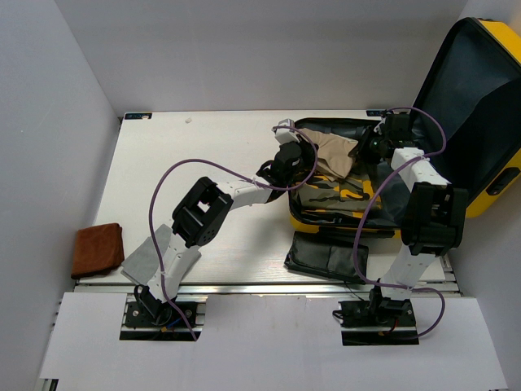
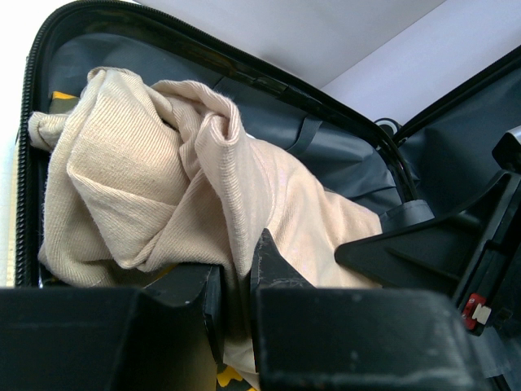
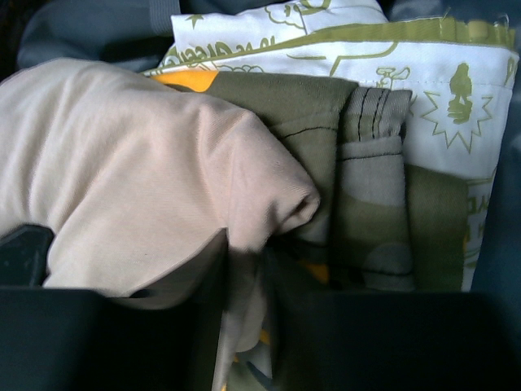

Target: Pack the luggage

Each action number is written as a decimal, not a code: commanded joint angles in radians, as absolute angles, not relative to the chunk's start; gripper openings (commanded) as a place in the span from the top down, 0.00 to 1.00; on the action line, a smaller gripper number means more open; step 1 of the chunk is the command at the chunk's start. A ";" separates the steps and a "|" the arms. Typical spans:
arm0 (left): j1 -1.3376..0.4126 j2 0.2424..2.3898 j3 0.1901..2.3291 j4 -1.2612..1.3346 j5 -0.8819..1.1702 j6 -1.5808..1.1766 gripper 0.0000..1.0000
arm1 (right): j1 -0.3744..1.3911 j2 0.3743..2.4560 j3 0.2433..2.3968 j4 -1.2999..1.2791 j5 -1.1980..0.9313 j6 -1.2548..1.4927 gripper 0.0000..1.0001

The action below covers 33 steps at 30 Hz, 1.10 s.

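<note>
The luggage point(image 1: 492, 37) lies open at the far right of the desk point(image 1: 203, 147). Its yellow lid is raised against the right wall, and its base lies flat on the desk with clothes inside. Both arms reach into the base, the left from the left side and the right from the near side. The left hand point(image 1: 303, 151) is at the base's left rim and is clenched on a beige garment point(image 1: 334, 151). In the left wrist view the ribbed beige cloth point(image 2: 146, 179) bunches up in folds above the left hand point(image 2: 240, 269), with a strip of it pinched between the two fingers. Behind the cloth are the dark grey lining point(image 2: 342, 147) and the black zipper trim point(image 2: 28, 122). The right hand point(image 1: 370, 147) is over the far right part of the base. In its own view the right hand point(image 3: 248, 252) has closed to a narrow gap, and a fold of the same beige garment point(image 3: 138, 155) hangs through it, so it too is grasping that cloth. Just beside the fold is an olive camouflage garment point(image 3: 366, 204) with orange patches. It lies on a white cloth point(image 3: 440, 90) printed with olive figures. From above, the camouflage garment point(image 1: 342, 191) fills the near half of the base. A flat black pouch point(image 1: 321, 259) lies on the desk just in front of the luggage. A folded brown cloth point(image 1: 98, 248) sits well apart at the desk's near left edge.
</note>
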<state>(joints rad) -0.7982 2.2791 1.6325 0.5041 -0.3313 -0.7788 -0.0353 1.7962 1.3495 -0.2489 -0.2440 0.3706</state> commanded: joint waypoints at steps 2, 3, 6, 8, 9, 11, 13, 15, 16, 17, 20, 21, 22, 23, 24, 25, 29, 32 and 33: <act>-0.787 2.281 1.689 0.500 -0.331 -0.753 1.00 | -0.040 1.818 1.416 -0.204 -0.310 0.387 0.83; -0.787 2.278 1.692 0.499 -0.333 -0.740 1.00 | -0.040 1.816 1.434 -0.213 -0.302 0.377 0.92; -0.796 2.266 1.700 0.503 -0.333 -0.707 1.00 | -0.040 1.821 1.535 -0.288 -0.232 0.328 0.96; -0.808 2.258 1.703 0.503 -0.348 -0.681 1.00 | -0.040 1.830 1.621 -0.360 -0.163 0.292 0.93; -0.818 2.250 1.712 0.502 -0.350 -0.652 1.00 | -0.040 1.841 1.649 -0.382 -0.135 0.278 0.91; -0.818 2.244 1.720 0.491 -0.339 -0.649 1.00 | -0.040 1.865 1.737 -0.437 -0.068 0.256 0.85; -0.818 2.243 1.723 0.482 -0.334 -0.653 1.00 | -0.040 1.904 1.784 -0.501 -0.041 0.233 0.85; -0.818 2.244 1.727 0.469 -0.339 -0.655 1.00 | -0.041 1.922 1.807 -0.514 -0.040 0.221 0.88; -0.818 2.246 1.726 0.462 -0.334 -0.657 1.00 | -0.040 1.927 1.810 -0.523 -0.041 0.212 0.84; -0.818 2.249 1.726 0.457 -0.331 -0.663 1.00 | -0.040 1.934 1.815 -0.529 -0.049 0.209 0.82; -0.818 2.258 1.721 0.423 -0.311 -0.686 1.00 | -0.041 1.960 1.810 -0.557 -0.046 0.210 0.76; -0.818 2.258 1.714 0.419 -0.305 -0.698 1.00 | -0.041 1.971 1.801 -0.557 -0.043 0.212 0.62; -0.818 2.258 1.691 0.414 -0.301 -0.709 1.00 | -0.043 1.973 1.783 -0.560 -0.044 0.207 0.57; -0.818 2.258 1.678 0.414 -0.282 -0.722 1.00 | -0.041 1.974 1.773 -0.560 -0.046 0.209 0.46; -0.818 2.258 1.666 0.414 -0.278 -0.729 1.00 | -0.044 1.970 1.766 -0.557 -0.046 0.206 0.34; -0.818 2.258 1.657 0.413 -0.281 -0.735 1.00 | -0.040 1.967 1.752 -0.551 -0.051 0.196 0.32; -0.827 2.263 1.632 0.405 -0.296 -0.750 1.00 | -0.038 1.910 1.726 -0.548 -0.092 0.186 0.26; -0.827 2.270 1.650 0.391 -0.313 -0.746 1.00 | -0.038 1.821 1.648 -0.532 -0.152 0.196 0.24; -0.827 2.273 1.654 0.394 -0.319 -0.746 1.00 | -0.037 1.766 1.608 -0.506 -0.179 0.202 0.23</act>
